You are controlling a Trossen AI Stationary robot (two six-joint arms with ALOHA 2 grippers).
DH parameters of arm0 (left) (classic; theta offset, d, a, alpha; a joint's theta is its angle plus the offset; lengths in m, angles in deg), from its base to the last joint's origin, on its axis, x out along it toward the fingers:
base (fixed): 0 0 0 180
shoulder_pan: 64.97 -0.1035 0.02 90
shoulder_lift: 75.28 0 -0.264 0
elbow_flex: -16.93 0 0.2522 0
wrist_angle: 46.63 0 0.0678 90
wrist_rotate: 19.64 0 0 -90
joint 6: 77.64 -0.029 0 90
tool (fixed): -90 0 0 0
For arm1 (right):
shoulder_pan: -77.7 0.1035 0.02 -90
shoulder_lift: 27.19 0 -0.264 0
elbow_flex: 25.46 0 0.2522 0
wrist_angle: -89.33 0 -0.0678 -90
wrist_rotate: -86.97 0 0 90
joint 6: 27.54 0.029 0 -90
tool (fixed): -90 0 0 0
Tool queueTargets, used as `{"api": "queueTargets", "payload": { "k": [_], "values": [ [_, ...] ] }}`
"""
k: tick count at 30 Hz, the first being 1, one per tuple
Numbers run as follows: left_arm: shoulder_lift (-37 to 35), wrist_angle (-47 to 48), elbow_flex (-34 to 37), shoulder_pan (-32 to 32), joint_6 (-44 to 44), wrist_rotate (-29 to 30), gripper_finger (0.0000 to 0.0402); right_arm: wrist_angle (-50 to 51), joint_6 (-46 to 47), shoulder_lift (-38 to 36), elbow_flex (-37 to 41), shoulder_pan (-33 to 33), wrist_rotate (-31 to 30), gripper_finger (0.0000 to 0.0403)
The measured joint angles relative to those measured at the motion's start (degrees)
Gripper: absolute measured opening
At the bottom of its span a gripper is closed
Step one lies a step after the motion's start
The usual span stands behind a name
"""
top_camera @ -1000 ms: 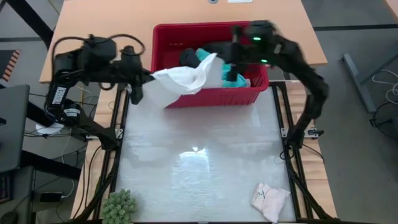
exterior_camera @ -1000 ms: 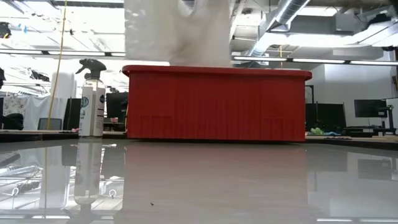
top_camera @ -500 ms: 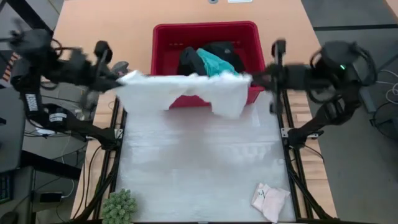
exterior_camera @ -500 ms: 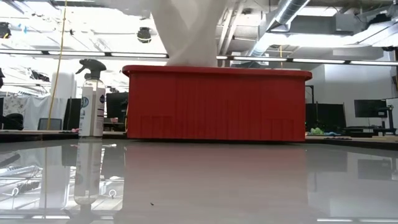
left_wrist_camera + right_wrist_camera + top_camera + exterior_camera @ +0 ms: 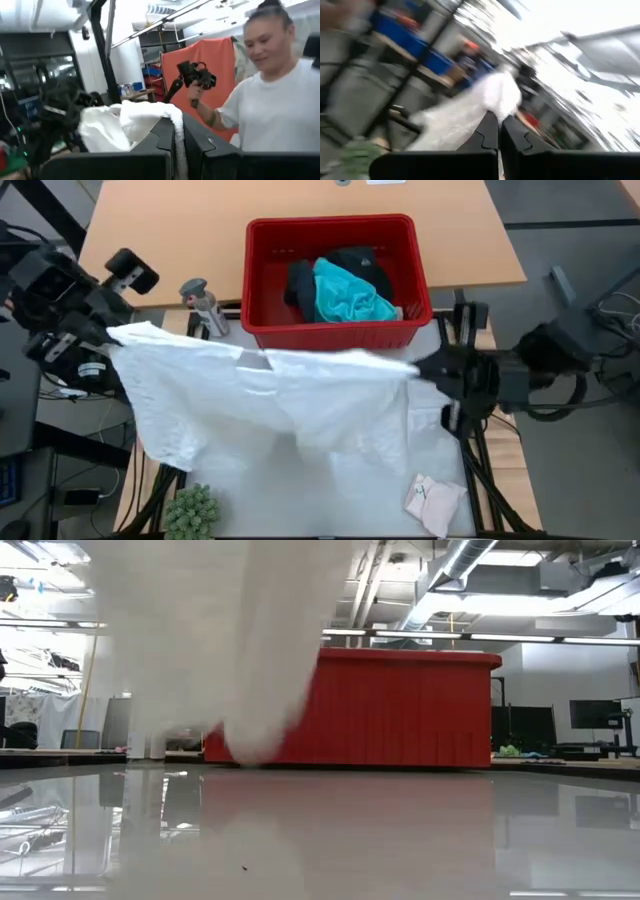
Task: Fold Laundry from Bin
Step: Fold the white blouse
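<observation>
White top (image 5: 270, 405) hides bin (image 5: 410, 705) low | high: turquoise shirt (image 5: 345, 292) inside

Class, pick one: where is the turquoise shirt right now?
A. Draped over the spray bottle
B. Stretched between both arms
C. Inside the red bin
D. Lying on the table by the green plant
C: the high view shows the turquoise shirt lying inside the red bin, next to black clothing.
</observation>
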Motion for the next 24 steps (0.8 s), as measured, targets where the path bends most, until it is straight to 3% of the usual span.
{"api": "queueTargets", "payload": {
  "k": [5,8,11,15,17,21,24],
  "values": [
    [4.48,17.01,-0.09,0.00,-7.83,3.59,0.0000,8.26,11.79,1.89,-0.02,0.75,-24.45,0.0022],
    [8.74,28.74,-0.05,-0.22,-15.86,11.96,0.0000,19.22,26.09,2.79,-0.02,0.76,-30.76,0.0022],
    [14.36,34.65,0.13,-1.46,-22.93,18.64,0.0000,31.94,42.80,3.11,0.01,1.53,-34.48,0.0022],
    [20.75,29.72,0.85,-3.94,-22.33,21.06,0.0000,50.45,63.80,3.42,-0.02,2.79,-38.45,0.0022],
    [23.94,23.61,0.83,-5.43,-26.66,23.79,0.0000,56.66,72.38,3.48,0.06,3.18,-39.54,0.0022],
    [29.32,4.80,0.83,-8.72,-25.12,28.67,0.0000,53.20,64.48,1.59,0.77,3.97,-42.42,0.0022],
    [31.65,-7.78,-0.22,-11.72,-20.05,21.27,0.0000,53.27,60.18,-0.31,0.36,4.93,-50.78,0.0022]
  ]
}}
